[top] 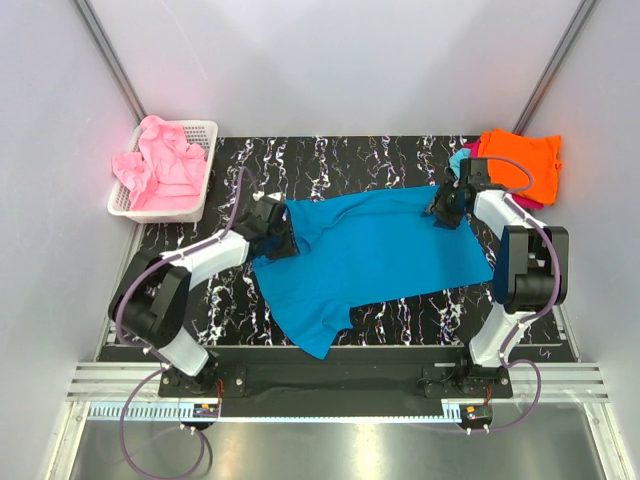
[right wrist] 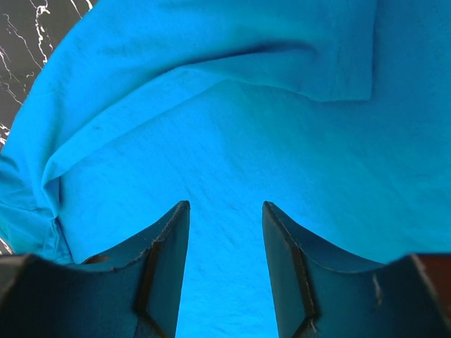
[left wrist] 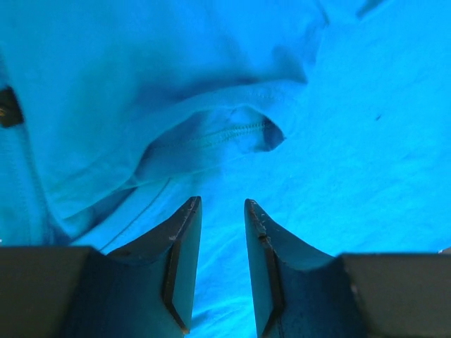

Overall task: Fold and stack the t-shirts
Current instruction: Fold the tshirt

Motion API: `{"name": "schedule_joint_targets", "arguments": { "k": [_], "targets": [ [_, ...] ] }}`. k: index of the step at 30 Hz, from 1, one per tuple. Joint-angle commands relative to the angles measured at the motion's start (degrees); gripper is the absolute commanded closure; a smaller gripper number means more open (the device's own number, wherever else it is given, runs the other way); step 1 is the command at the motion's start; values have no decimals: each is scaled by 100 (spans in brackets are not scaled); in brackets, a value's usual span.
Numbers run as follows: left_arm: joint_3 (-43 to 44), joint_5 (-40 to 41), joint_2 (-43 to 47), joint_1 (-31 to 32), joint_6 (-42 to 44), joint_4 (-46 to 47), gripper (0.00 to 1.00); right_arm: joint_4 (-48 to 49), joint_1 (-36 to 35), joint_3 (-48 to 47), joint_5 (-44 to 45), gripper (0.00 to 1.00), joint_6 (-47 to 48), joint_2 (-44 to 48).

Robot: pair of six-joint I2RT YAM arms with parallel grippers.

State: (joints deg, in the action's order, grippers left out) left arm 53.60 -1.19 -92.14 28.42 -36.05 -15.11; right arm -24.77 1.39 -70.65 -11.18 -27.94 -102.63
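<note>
A teal-blue t-shirt (top: 370, 250) lies spread across the black marbled table (top: 400, 155), one sleeve trailing toward the near edge. My left gripper (top: 283, 228) hovers over the shirt's left edge; in its wrist view the fingers (left wrist: 184, 243) stand apart over a rumpled fold with a stitched hem (left wrist: 218, 134), nothing between them. My right gripper (top: 445, 212) is over the shirt's far right corner, jaws open above flat cloth (right wrist: 232, 162). Folded orange (top: 520, 160), magenta and cyan t-shirts are stacked at the back right. Pink t-shirts (top: 160, 165) fill the basket.
A white mesh basket (top: 200, 190) stands at the back left, on the table's left edge. The stack of folded shirts sits just behind my right gripper. White walls enclose the table on three sides.
</note>
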Motion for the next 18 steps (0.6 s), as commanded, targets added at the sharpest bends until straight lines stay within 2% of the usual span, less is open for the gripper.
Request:
{"name": "schedule_joint_targets", "arguments": {
  "k": [1,3,7,9,13,18],
  "targets": [
    [-26,470,485,-4,-95,474,65,-36,-42,-317,-50,48,245,-108],
    [18,514,565,-4,-112,597,65,-176,-51,-510,-392,50,412,-352],
    [508,804,461,-12,-200,554,65,-326,-60,-581,-473,53,536,-583],
    [817,883,66,-39,-279,239,64,-344,-95,-529,-534,54,579,-653],
    [2027,962,-892,-188,-595,-561,65,-440,-104,-528,-666,54,641,-784],
    [2830,1077,-1684,-214,-692,-1272,66,-634,-402,-625,-736,54,694,-1153]
  ]
}}
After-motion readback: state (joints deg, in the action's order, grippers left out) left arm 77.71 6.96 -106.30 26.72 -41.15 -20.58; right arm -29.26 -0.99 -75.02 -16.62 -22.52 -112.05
